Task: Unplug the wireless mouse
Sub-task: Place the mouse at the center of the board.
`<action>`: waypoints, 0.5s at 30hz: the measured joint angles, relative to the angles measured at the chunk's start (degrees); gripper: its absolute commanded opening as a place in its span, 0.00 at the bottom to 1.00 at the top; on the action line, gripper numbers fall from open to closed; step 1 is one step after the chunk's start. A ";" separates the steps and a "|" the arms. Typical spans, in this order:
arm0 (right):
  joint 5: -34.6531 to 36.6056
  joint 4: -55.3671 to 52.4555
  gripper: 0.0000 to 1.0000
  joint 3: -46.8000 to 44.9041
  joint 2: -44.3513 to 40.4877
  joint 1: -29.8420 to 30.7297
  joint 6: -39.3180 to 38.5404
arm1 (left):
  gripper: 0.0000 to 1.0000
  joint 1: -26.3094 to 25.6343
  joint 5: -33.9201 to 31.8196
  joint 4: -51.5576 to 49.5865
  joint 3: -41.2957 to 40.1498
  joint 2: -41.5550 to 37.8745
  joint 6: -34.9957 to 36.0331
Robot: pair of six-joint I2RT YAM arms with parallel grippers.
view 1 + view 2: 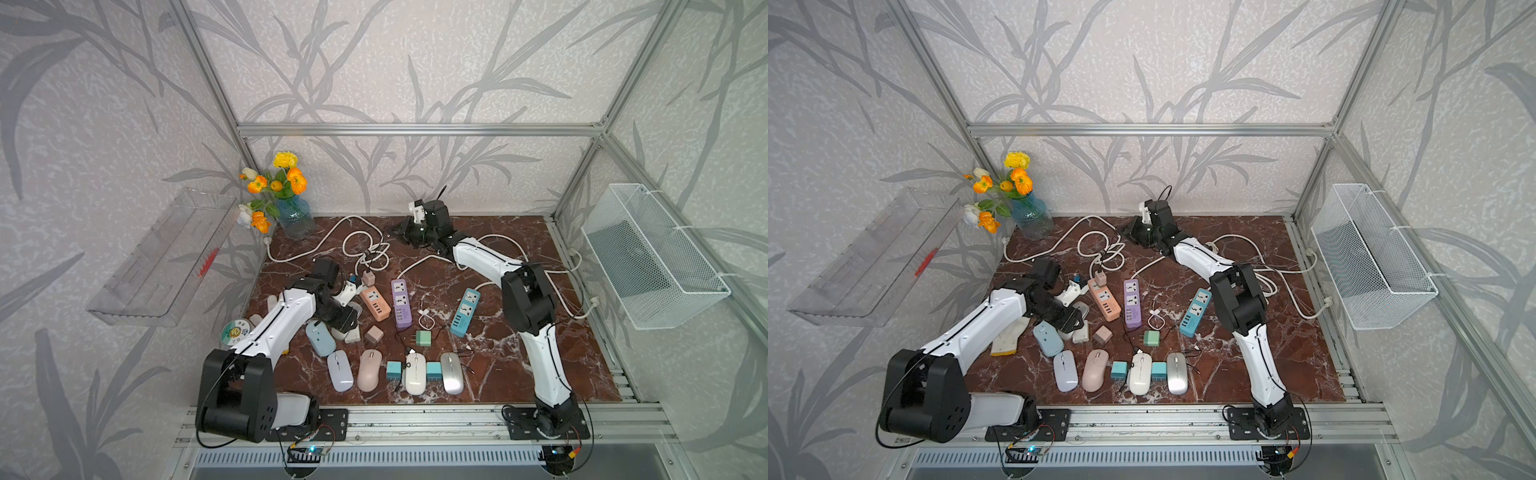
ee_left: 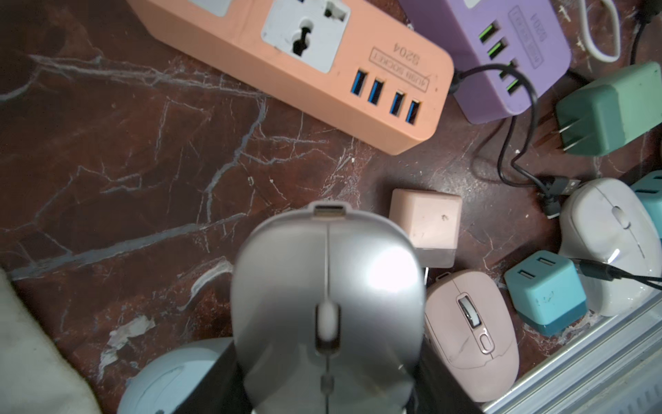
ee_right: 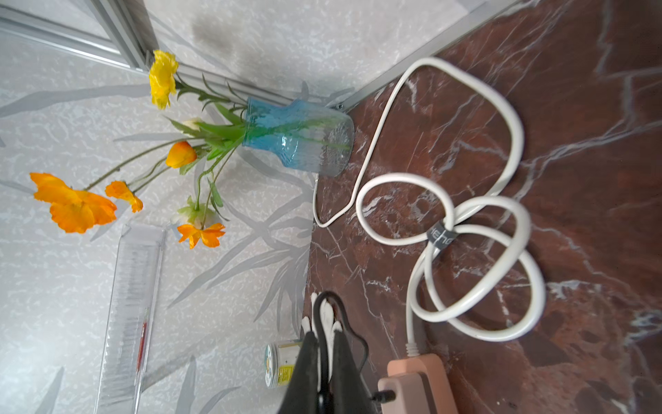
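My left gripper (image 2: 327, 358) is shut on a silver wireless mouse (image 2: 326, 272), its dark fingers (image 2: 211, 380) pressing both sides. The port at the mouse's front edge shows nothing plugged in. In both top views this gripper (image 1: 347, 320) (image 1: 1069, 318) holds the mouse (image 1: 354, 308) low over the table, left of the orange power strip (image 1: 375, 304). My right gripper (image 1: 395, 233) (image 3: 324, 335) is raised near the back wall, shut on a thin black cable (image 3: 344, 315). That cable loops down to a black plug (image 3: 385, 396) seated in the pink adapter (image 3: 408, 390) on the orange strip.
Several other mice (image 1: 369, 370) and teal chargers (image 1: 393, 370) line the front edge. Purple (image 1: 401, 303) and blue (image 1: 465, 311) power strips lie mid-table, white cords (image 1: 365, 245) coil behind. A flower vase (image 1: 296, 216) stands back left and a wire basket (image 1: 652, 257) hangs right.
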 measured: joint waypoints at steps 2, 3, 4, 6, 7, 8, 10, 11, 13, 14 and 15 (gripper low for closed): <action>-0.48 -1.07 0.00 0.00 -0.02 2.08 -1.86 | 0.00 0.46 -0.70 0.94 0.00 -1.03 -1.79; -0.70 -1.68 0.00 0.00 -0.07 2.97 -2.73 | 0.04 0.68 -1.31 1.55 0.00 -1.66 -2.97; -0.94 -2.45 0.00 0.00 -0.09 3.98 -3.76 | 0.14 1.07 -1.77 2.40 0.00 -2.40 -4.55; -1.36 -4.07 0.00 0.00 -0.24 5.73 -5.97 | 0.25 2.23 -2.54 3.98 0.00 -3.32 -7.69; -1.49 -5.03 0.00 0.00 -0.42 6.67 -7.13 | 0.36 3.13 -2.84 4.81 0.02 -3.41 -9.49; -1.53 -6.10 0.00 0.00 -0.57 7.48 -8.35 | 0.43 4.11 -3.15 5.38 0.04 -3.02 -11.13; -1.51 -7.76 0.00 -0.02 -0.96 8.44 -10.43 | 0.48 5.38 -3.48 5.75 0.44 -1.22 -13.70; -1.42 -8.81 0.00 -0.07 -1.27 8.76 -11.54 | 0.51 6.03 -3.82 5.68 0.98 0.55 -15.02; -0.96 -10.36 0.00 -0.44 -2.01 9.11 -13.60 | 0.62 6.54 -4.39 5.68 2.05 4.13 -16.39; -0.57 -11.37 0.00 -0.79 -2.51 9.27 -14.82 | 0.67 6.58 -4.72 5.75 2.47 5.97 -17.07; -0.15 -12.33 0.00 -1.05 -3.04 9.53 -15.91 | 0.70 6.58 -5.20 5.73 2.82 7.43 -17.75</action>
